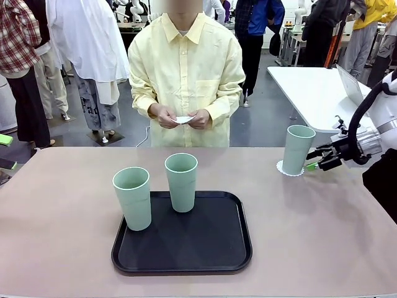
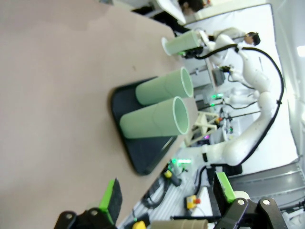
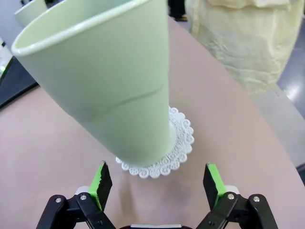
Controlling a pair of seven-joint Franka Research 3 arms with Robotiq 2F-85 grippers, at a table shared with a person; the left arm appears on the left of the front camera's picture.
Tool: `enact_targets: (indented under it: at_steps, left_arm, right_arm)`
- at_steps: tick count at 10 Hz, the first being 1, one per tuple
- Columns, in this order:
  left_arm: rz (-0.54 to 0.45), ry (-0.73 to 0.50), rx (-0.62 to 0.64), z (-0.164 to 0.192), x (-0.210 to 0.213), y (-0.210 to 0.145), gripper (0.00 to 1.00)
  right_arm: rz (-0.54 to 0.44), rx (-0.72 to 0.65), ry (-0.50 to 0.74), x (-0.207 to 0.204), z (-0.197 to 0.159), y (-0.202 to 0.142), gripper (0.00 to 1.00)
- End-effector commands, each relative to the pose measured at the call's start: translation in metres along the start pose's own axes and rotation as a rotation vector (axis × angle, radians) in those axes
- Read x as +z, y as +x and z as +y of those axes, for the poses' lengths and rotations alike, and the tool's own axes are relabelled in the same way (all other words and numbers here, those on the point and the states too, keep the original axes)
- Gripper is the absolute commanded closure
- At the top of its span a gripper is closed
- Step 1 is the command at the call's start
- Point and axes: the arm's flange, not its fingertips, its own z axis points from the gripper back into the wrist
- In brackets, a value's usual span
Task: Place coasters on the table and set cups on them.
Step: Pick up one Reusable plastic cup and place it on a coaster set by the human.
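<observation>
Three cups are here: the first cup (image 1: 132, 198) and the second cup (image 1: 181, 182) stand on the one black tray (image 1: 186, 248), and the third cup (image 1: 298, 149) stands at 2 o'clock from this tray. One coaster (image 1: 280, 169) lies under the third cup. The person (image 1: 186, 62) holds one small white thing (image 1: 183, 119); whether it is a coaster, I cannot tell. One bench (image 1: 62, 236) carries all.

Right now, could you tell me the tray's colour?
The tray is black, best in front view.

Right arm (image 1: 386, 115): white shell, black cable (image 1: 355, 121) looped, 3 o'clock. Right tool (image 3: 157, 180): black, green pads (image 3: 101, 180), silver screws (image 3: 83, 196). Person (image 1: 186, 68), 12 o'clock: pale-yellow collared shirt (image 1: 186, 87).
</observation>
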Motion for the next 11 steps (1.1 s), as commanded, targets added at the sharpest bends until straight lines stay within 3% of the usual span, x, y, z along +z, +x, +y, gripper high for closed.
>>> enact_targets:
  at_steps: [1, 2, 5, 7, 11]
  left_arm:
    - [-0.01, -0.018, -0.017, 0.0, 0.001, 0.0, 0.0]
    - [-0.01, -0.018, -0.017, 0.0, 0.001, 0.0, 0.0]
    - [-0.01, -0.018, -0.017, 0.0, 0.001, 0.0, 0.0]
    - [-0.01, -0.018, -0.017, 0.0, 0.001, 0.0, 0.0]
    - [-0.01, -0.018, -0.017, 0.0, 0.001, 0.0, 0.0]
  right_arm:
    - [0.121, -0.166, -0.153, 0.026, 0.034, 0.02, 0.0]
    - [0.152, -0.243, -0.191, 0.046, 0.054, 0.035, 0.0]
    - [0.262, -0.299, -0.236, 0.086, 0.12, 0.09, 0.0]
    - [0.296, -0.359, -0.266, 0.089, 0.164, 0.129, 0.0]
    - [0.428, -0.419, -0.453, 0.081, 0.232, 0.187, 0.0]
